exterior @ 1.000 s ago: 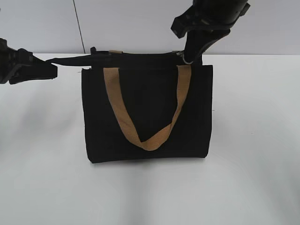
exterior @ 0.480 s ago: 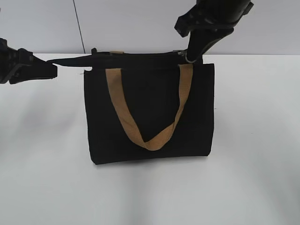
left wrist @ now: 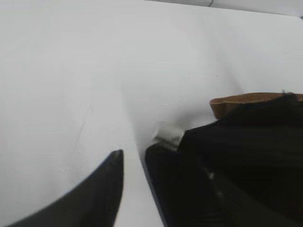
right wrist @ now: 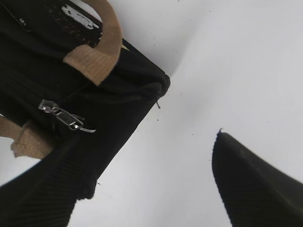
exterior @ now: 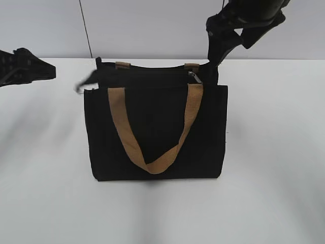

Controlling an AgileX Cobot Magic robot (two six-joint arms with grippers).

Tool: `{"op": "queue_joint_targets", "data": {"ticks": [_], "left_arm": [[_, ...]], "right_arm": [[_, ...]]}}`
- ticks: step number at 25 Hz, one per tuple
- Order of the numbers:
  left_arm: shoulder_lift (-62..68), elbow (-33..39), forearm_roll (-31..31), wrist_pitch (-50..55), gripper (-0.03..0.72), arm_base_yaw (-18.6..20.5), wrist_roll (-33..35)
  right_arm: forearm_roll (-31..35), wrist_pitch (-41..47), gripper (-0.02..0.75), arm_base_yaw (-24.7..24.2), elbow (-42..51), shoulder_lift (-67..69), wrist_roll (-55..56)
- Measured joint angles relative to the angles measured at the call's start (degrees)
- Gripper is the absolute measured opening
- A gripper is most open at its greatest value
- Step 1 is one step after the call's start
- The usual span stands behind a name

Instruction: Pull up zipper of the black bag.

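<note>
Zipper (exterior: pixel 152 70) seemingly run to the black bag's (exterior: pixel 155 134) right end — done; both pincers spread, gripping nothing, apart from bag.

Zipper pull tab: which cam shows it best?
Right wrist view: the zipper pull tab is large, sharp and silvery against the black bag. Exterior view shows only a tiny glint. Left wrist view doesn't show it.
</note>
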Motion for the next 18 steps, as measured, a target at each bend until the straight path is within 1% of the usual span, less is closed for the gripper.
{"op": "queue_joint_targets", "data": {"ticks": [1, 2, 3, 4, 8, 10, 12, 14, 16, 18], "left_arm": [[0.0, 0.0, 0.0, 1.47, 0.545, 0.0, -0.05], [0.0, 0.0, 0.0, 2.81, 0.594, 0.0, -0.05], [0.0, 0.0, 0.0, 4.34, 0.615, 0.0, -0.05], [0.0, 0.0, 0.0, 5.62, 0.621, 0.0, -0.05], [0.0, 0.0, 0.0, 8.87, 0.58, -0.18, -0.05], [0.0, 0.0, 0.0, 12.59, 0.57, -1.33, -0.05], [0.0, 0.11, 0.0, 19.02, 0.566, -3.49, 0.58], [0.0, 0.32, -0.06, 24.7, 0.564, -6.66, 1.03], [0.0, 0.46, -0.12, 29.66, 0.563, -9.89, 1.15], [0.0, 0.46, -0.17, 31.99, 0.563, -13.17, 1.36]], "right_arm": [[-0.12, 0.0, 0.631, 0.0, 0.0, -0.12, 0.0], [-0.13, 0.0, 0.634, 0.0, 0.0, -0.47, 0.0], [-0.32, 0.0, 0.634, 0.0, 0.0, -0.96, 0.0], [-0.45, 0.0, 0.63, 0.0, 0.0, -1.6, 0.0], [-1.3, 0.05, 0.592, 0.0, 0.0, -5.33, 0.0], [-1.83, 0.05, 0.583, 0.0, 0.0, -7.79, 0.05], [-1.83, 0.11, 0.579, 0.07, 0.22, -10.55, 0.11], [-1.88, 0.06, 0.577, 0.07, 2.64, -13.72, 0.11], [-2.12, 0.0, 0.577, 0.07, 6.87, -17.39, 0.24], [-2.25, -1.08, 0.577, 0.07, 12.56, -21.36, 0.49]]}}
